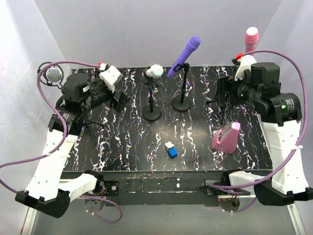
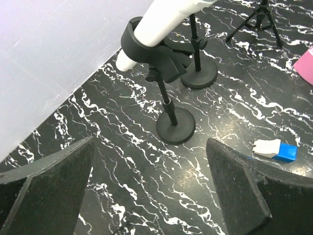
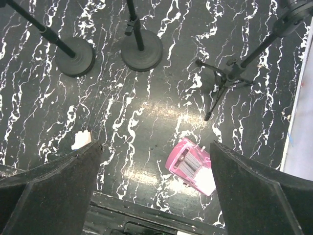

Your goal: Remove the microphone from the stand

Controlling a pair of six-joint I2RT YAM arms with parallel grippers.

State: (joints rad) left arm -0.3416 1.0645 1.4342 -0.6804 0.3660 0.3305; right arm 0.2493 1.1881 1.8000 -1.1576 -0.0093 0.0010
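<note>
Looking from above, noted black white-veined surface (image 1: 122,147) carrying several stands. Found white microphone (image 1: 155,71) seated, tilted, in black clip (image 2: 159,56) atop round-base stand (image 1: 152,113), left of centre. Saw purple microphone (image 1: 185,56) just right of it, slanted on second round-base stand (image 1: 181,104), with the two bases close but apart. Spotted pink microphone (image 1: 251,38) at right rear, partly hidden behind right arm, and tripod stand (image 3: 225,78) on surface near that corner. Could not tell how pink microphone sat in its holder. Glimpsed grey mesh microphone head (image 1: 53,74) at far left, behind left arm.

Recorded left pincer (image 1: 119,98) raised left of white microphone, jaws wide apart, gripping nothing, clear of clip and stand. Recorded right pincer (image 1: 218,97) raised at right, jaws likewise spread wide, nothing between them.

Logged blue-and-white block (image 1: 171,150) lying near front centre and pink case (image 1: 227,137) on surface near right arm.
</note>
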